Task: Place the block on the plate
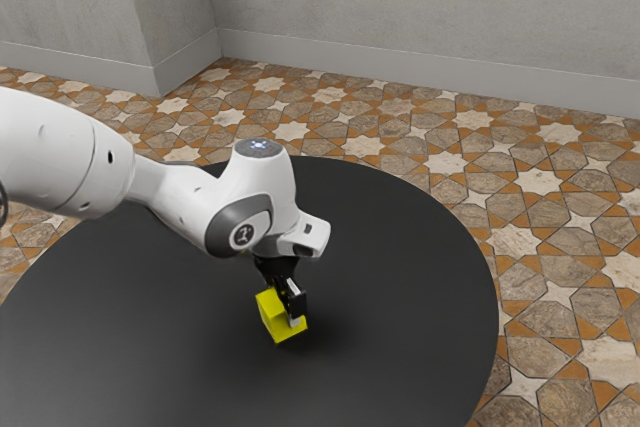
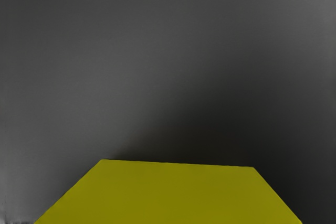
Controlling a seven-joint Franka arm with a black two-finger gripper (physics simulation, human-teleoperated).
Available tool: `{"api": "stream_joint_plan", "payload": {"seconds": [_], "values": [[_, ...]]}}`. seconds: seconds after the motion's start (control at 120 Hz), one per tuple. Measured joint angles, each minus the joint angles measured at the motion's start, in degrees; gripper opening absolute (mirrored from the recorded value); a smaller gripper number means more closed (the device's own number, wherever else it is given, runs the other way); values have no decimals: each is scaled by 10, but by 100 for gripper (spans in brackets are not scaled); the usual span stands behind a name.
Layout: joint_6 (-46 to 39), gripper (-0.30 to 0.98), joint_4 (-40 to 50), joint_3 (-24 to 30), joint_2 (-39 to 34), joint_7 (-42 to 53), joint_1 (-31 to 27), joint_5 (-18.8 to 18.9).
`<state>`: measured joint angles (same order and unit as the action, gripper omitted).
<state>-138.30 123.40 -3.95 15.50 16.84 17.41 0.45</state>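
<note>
Yellow block held in the pincer over the round black surface

The yellow block (image 1: 270,319) is at the end of the pincer (image 1: 286,319), directly below the hand. The pincer is closed on it, parted only by the block's own thickness. One dark finger lies across the block's near side in the exterior view; the other finger's contact is hidden. The block looks tilted there, and I cannot tell whether its lower edge touches the surface. In the wrist view, a broad yellow face of it sits close under the hand, with dark shading spreading over the surface beside it.

Around the block, the nearest thing is the white arm (image 1: 185,194), which comes in from the exterior view's left and bends down over it. Its hand and pincer cover part of the block and the patch of surface behind it.

The surface (image 1: 400,247) is a round, smooth, black tabletop with a soft shadow near the block, toward the exterior view's right. Beyond its curved edge lies a floor (image 1: 555,277) of brown, cream and orange tiles in a star pattern. Plain grey walls (image 1: 420,7) rise behind, one part jutting forward, with a paler skirting board (image 1: 400,87) along the bottom.
</note>
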Motion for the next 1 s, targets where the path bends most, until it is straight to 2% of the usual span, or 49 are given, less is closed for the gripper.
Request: {"api": "stream_joint_plan", "payload": {"seconds": [0.258, 0.383, 0.475, 0.75, 0.892, 1.0], "values": [[25, 41, -13, -14, -22, -7, -1, 12], [84, 41, -99, -37, -25, -9, -21, 26], [121, 41, -164, -38, -12, -9, -59, 29], [214, 41, -405, -37, 171, -4, -160, 16], [252, 41, -512, -37, 253, 0, -182, 4], [273, 42, -552, -36, 289, 3, -193, -3]]}}
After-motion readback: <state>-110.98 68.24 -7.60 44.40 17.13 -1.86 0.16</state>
